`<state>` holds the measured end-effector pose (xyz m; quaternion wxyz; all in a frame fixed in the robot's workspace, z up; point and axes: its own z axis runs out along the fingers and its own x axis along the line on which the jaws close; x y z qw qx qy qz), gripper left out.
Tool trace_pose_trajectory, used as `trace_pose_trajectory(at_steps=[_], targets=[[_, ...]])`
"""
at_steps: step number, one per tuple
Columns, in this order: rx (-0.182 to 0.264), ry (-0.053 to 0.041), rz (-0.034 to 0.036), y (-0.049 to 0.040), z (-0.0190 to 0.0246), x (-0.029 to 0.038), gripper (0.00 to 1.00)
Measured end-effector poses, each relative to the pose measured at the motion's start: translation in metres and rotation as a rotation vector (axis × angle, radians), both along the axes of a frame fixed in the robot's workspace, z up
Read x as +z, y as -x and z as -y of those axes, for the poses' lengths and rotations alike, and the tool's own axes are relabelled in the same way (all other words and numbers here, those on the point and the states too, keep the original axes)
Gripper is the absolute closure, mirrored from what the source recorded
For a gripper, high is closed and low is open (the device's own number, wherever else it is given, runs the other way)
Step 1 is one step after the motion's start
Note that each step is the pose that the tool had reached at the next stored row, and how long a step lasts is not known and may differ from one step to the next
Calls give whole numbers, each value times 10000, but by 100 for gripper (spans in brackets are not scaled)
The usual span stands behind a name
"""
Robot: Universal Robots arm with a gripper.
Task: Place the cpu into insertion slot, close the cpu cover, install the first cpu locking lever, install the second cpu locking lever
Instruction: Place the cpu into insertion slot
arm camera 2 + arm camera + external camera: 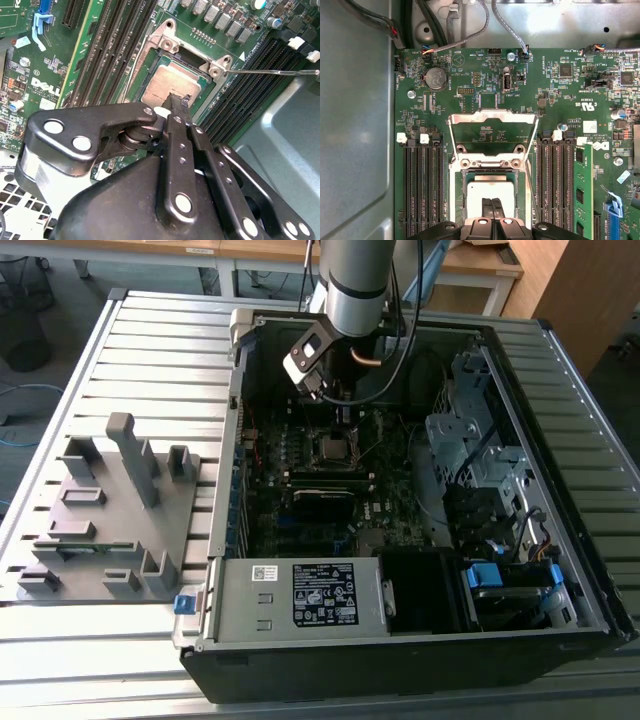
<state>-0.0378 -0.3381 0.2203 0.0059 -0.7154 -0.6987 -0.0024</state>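
- First wrist view is showing the chip (pixel 490 191) lying flat inside the socket (pixel 461 200), so the placing step is looking done.
- The fingers (pixel 487 210) are pressing together with nothing between them. Their tips are sitting on or just above the chip's top, and I cannot tell whether they are touching it.
- The cover (pixel 492 116) is standing swung up off the socket on its hinge, its square window framing bare green board (pixel 560 100), so closing it is not yet done.
- Second wrist view is showing one thin lever (pixel 270 71) sticking out free beside the socket, unlatched. By my judgement both lever steps are left as well.
- The chip is looking square and dull silver-grey, with a faintly smudged metal top, and is sitting level with the socket's rim.
- Exterior view is placing the socket near the middle of the open computer case (pixel 400 672), with the arm (pixel 355 290) reaching in from twelve o'clock. A grey rack (pixel 110 510) is resting on the counter (pixel 100 660) at nine o'clock of the case.
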Motion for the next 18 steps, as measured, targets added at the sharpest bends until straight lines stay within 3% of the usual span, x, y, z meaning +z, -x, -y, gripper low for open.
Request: trace_pose_trajectory(at_steps=[7,9,18], targets=[[0,2,-1,0,1,9,90],[0,0,0,0,0,78,90],[0,5,-2,0,1,83,90]])
